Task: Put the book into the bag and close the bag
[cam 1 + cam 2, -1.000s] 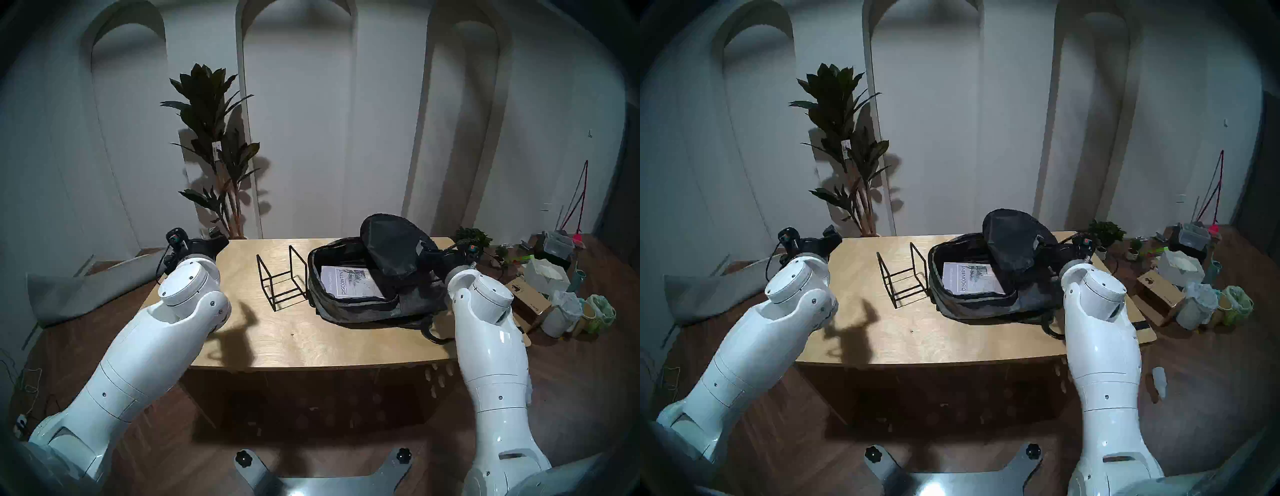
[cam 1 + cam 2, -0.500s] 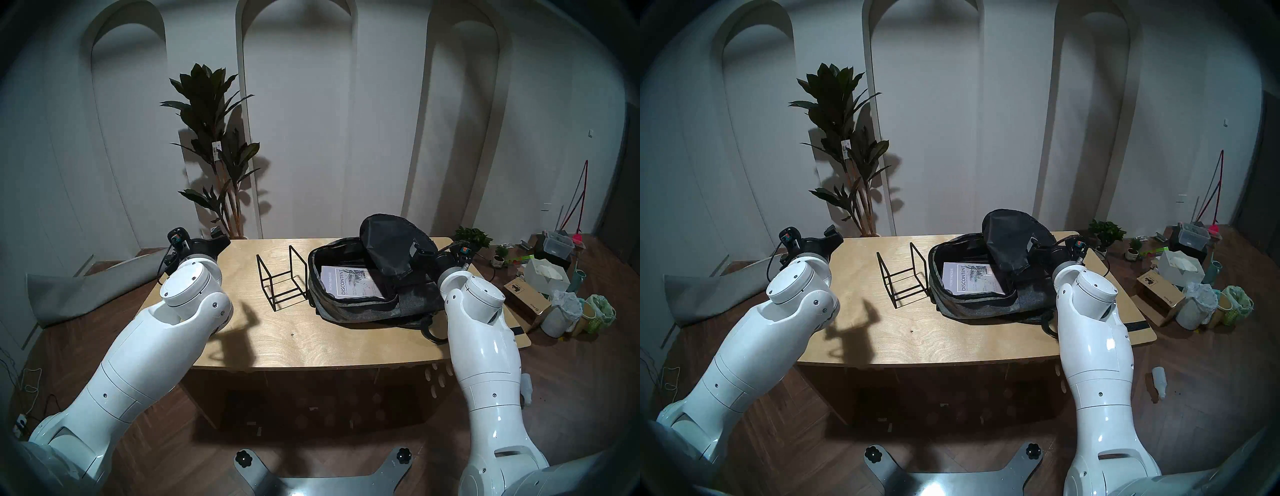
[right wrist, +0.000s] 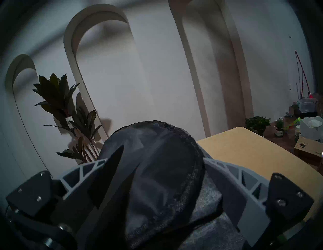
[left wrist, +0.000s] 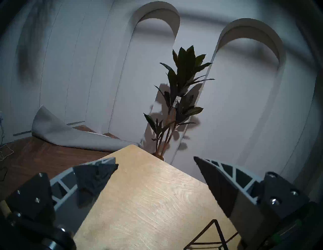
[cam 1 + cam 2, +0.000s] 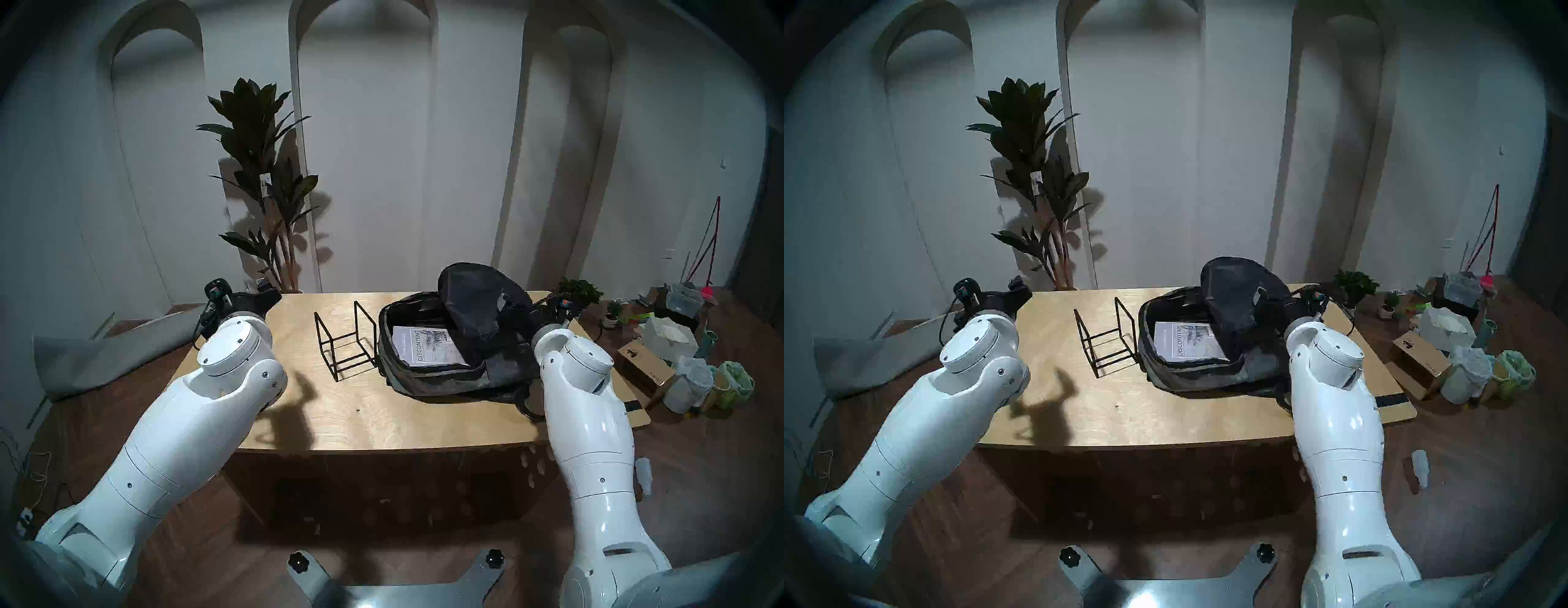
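Right gripper [image 3: 162,174] wide, fingers either side of raised flap [image 5: 479,297]. One white book [image 5: 428,344] flat in one grey bag [image 5: 505,367].

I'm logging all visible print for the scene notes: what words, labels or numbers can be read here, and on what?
"DISCONTENT": on the cover of the book lying in the open bag.
Smaller line on the book's cover: too blurred to read.
White tag on the tall plant: too small to read.
Dark print on the cardboard box: unreadable.
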Robot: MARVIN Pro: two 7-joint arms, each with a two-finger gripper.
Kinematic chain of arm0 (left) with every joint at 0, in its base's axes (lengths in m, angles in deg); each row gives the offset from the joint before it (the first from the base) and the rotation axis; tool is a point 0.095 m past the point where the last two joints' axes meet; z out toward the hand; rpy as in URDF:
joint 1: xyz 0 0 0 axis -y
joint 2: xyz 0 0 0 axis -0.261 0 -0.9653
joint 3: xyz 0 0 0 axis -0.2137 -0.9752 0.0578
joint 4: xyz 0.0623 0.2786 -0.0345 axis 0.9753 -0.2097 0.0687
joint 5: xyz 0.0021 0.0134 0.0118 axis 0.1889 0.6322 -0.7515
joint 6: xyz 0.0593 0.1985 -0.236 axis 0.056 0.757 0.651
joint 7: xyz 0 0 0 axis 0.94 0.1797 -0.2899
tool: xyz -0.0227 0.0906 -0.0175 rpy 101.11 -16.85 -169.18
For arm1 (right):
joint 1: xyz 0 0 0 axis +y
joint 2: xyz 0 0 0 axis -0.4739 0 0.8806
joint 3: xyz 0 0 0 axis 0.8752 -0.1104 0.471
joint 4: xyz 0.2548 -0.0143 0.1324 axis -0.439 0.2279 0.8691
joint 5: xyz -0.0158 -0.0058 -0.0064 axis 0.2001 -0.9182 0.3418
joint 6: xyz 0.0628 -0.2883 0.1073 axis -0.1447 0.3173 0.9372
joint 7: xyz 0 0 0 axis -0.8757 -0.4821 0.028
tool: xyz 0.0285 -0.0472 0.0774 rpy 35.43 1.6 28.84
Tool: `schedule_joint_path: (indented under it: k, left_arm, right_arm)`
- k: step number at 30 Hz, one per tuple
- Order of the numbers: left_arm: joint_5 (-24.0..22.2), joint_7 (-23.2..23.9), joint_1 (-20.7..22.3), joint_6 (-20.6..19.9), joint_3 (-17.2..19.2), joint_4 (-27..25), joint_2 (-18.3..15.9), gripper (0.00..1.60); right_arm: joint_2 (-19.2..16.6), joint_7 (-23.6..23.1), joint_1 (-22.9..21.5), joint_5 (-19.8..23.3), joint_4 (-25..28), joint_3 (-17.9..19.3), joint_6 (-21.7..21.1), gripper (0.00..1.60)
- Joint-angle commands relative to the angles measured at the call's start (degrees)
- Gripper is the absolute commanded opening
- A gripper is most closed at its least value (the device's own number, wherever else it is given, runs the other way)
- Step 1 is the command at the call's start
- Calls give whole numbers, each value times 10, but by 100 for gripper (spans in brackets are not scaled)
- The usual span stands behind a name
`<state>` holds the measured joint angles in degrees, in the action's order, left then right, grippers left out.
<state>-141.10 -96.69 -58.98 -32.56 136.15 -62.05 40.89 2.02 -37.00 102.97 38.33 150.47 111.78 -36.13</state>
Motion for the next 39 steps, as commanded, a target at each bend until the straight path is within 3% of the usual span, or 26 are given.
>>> schedule_joint_path:
  k: [1, 23, 38, 39]
  left_arm:
    - [6, 5, 17, 4, 2, -6, 3, 160]
    - [3, 9, 10, 17, 12, -6, 3, 160]
    - [-2, 5, -16, 32, 29, -25, -12, 160]
    - [-2, 5, -18, 33, 30, -26, -13, 160]
  right_arm:
    - [-2, -4, -19, 0, 11, -3, 6, 160]
    - [-9, -7, -27, 1, 25, -15, 4, 160]
    - [7, -2, -13, 4, 35, -38, 5, 160]
    - [9, 0, -13, 3, 37, -41, 6, 140]
